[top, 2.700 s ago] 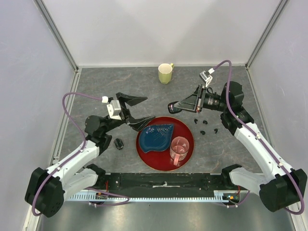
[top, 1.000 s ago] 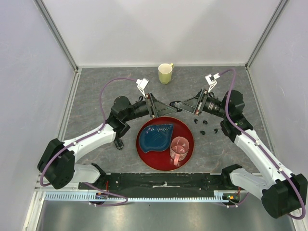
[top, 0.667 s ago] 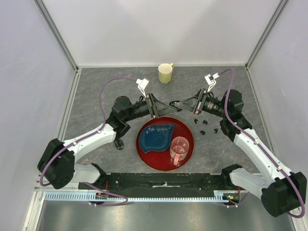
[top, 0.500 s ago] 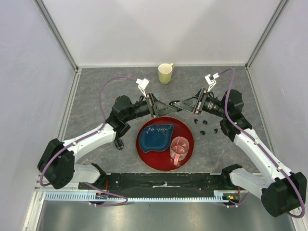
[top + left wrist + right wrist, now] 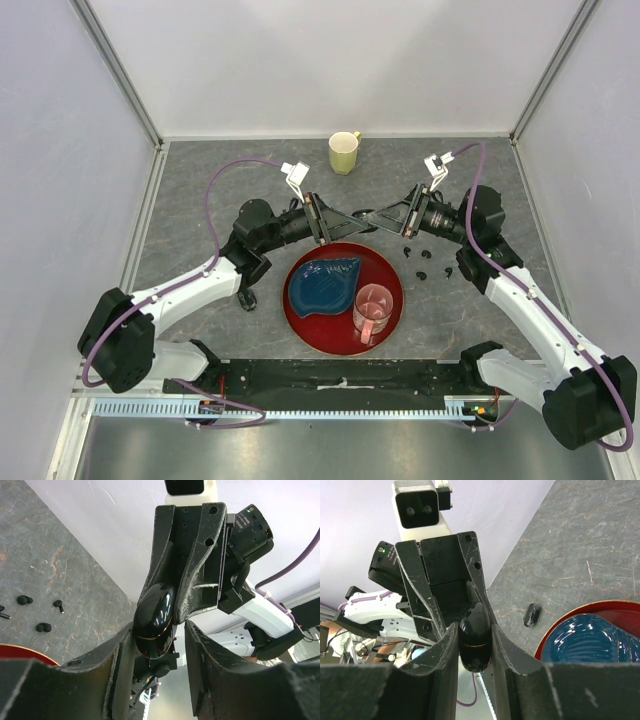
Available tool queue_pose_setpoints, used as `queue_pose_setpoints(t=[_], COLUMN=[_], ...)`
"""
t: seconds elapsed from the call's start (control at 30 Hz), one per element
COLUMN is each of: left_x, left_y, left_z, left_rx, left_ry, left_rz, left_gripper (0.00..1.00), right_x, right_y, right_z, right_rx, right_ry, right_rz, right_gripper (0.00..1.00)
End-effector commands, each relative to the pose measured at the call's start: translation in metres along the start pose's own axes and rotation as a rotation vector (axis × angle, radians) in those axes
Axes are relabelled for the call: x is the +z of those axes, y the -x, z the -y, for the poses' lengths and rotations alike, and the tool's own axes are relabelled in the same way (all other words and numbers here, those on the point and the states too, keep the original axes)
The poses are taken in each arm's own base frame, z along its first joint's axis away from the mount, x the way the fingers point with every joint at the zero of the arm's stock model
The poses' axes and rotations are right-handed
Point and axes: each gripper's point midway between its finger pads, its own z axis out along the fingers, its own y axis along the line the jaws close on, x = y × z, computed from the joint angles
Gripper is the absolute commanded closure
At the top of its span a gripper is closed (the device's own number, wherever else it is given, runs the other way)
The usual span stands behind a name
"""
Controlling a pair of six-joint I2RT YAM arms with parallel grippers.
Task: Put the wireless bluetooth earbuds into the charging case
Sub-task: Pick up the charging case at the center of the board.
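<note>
Right tool: closed on the charging case, both fingers clamping its sides. It is held in the air above the far rim of the red tray, clear of the desk.

Left tool: meets the right tool nose to nose above the same far rim. Its fingers stand on either side of the free end of the charging case. One finger looks to touch the shell. Whether the pair truly presses on it cannot be told.

Charging case: one, glossy black, pebble-shaped, with a thin seam line ringing the shell. It sits between the two tools, off the desk.

Earbuds: four, black and very small, with short stems. They lie loose on the desk just right of the tray's far-right edge, scattered apart from one another and none touching the tray.

Second case: one, black, lying on the desk just left of the tray, beside the left arm. It is too small to tell its lid state.

Blue leaf-shaped dish: on the tray, left of centre.

Pink clear cup: upright on the tray, near-right part, just beside the dish.

Yellow-green mug: upright on the desk, well beyond the tray's far rim.
</note>
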Motion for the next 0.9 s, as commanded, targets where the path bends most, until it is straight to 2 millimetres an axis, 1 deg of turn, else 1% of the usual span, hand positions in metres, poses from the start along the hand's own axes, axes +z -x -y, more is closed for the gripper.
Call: queue_pose_setpoints(t=[0.0,0.03,0.17,0.2,0.27,0.3,0.33,0.37,0.4,0.43,0.5,0.53,0.57,0.6,0.63,0.7,0.73,0.83,0.87], left_x=[0.003,0.003,0.003,0.004,0.004,0.004,0.005,0.004,0.004,0.005,0.003,0.003,0.002,0.001,0.0,-0.002,-0.004,-0.008,-0.009], left_y=[0.02,0.02,0.02,0.02,0.02,0.02,0.019,0.019,0.019,0.017,0.017,0.018,0.016,0.015,0.015,0.012,0.011,0.009,0.009], left_z=[0.029,0.03,0.029,0.028,0.027,0.027,0.027,0.028,0.027,0.028,0.029,0.031,0.03,0.029,0.03,0.028,0.025,0.019,0.016], left_rx=[0.099,0.1,0.104,0.104,0.105,0.107,0.11,0.117,0.13,0.136,0.167,0.18,0.188,0.209,0.221,0.257,0.267,0.323,0.342], left_ry=[-0.079,-0.081,-0.079,-0.077,-0.079,-0.081,-0.084,-0.087,-0.087,-0.089,-0.094,-0.098,-0.096,-0.095,-0.097,-0.091,-0.083,-0.057,-0.043], left_rz=[0.058,0.061,0.064,0.065,0.064,0.064,0.062,0.062,0.064,0.06,0.062,0.064,0.061,0.06,0.06,0.055,0.053,0.047,0.052], left_gripper=[0.55,0.56,0.72,0.74,0.83,0.85,0.88,0.96,0.98,0.98,0.98,0.98,0.98,0.98,0.98,0.98,0.98,0.98,0.98], right_x=[0.001,0.001,0.001,0.001,0.001,0.001,0.0,0.0,0.0,0.0,-0.001,-0.001,-0.001,-0.001,0.0,0.0,0.0,0.0,-0.001], right_y=[0.001,0.001,-0.001,-0.001,-0.003,-0.004,-0.004,-0.005,-0.005,-0.005,-0.004,-0.004,-0.001,0.0,0.001,0.007,0.009,0.018,0.021], right_z=[-0.006,-0.005,-0.004,-0.004,-0.002,-0.003,-0.003,-0.002,-0.003,-0.003,-0.003,-0.004,-0.005,-0.006,-0.007,-0.011,-0.013,-0.018,-0.018], right_rx=[-0.019,-0.019,-0.016,-0.017,-0.011,-0.015,-0.015,-0.012,-0.013,-0.012,-0.006,0.002,0.002,0.005,0.007,0.021,0.023,0.053,0.068], right_ry=[0.021,0.019,0.021,0.018,0.015,0.019,0.018,0.015,0.016,0.013,0.01,0.01,0.01,0.01,0.01,0.006,0.007,-0.007,-0.018], right_rz=[-0.003,-0.002,-0.01,-0.009,-0.018,-0.02,-0.02,-0.022,-0.022,-0.02,-0.017,-0.015,-0.007,-0.004,0.0,0.016,0.023,0.059,0.07], right_gripper=[0.98,0.98,0.98,0.98,0.97,0.97,0.95,0.94,0.92,0.84,0.72,0.56,0.49,0.44,0.35,0.26,0.18,0.09,0.08])
